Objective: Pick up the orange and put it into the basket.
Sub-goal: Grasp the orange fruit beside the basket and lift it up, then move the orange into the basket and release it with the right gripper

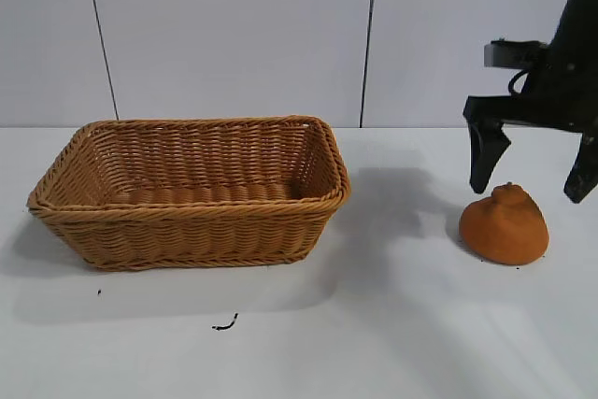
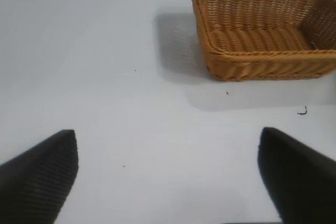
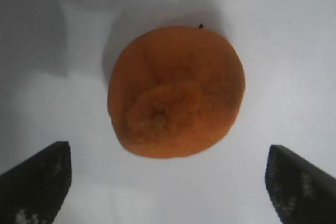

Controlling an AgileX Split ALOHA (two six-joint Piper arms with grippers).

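Note:
The orange (image 1: 505, 225) is a dull-orange lump with a knobbly nub, lying on the white table at the right. My right gripper (image 1: 534, 179) hangs open just above and behind it, one finger on each side, touching nothing. From the right wrist the orange (image 3: 176, 92) lies ahead of the open gripper (image 3: 168, 182), outside the gap. The wicker basket (image 1: 192, 221) stands empty at centre left. The left gripper (image 2: 168, 177) is open over bare table, off to one side of the basket (image 2: 268, 64).
A small dark scrap (image 1: 224, 324) lies on the table in front of the basket, and a tiny speck (image 1: 99, 292) near its left corner. A panelled wall runs behind the table.

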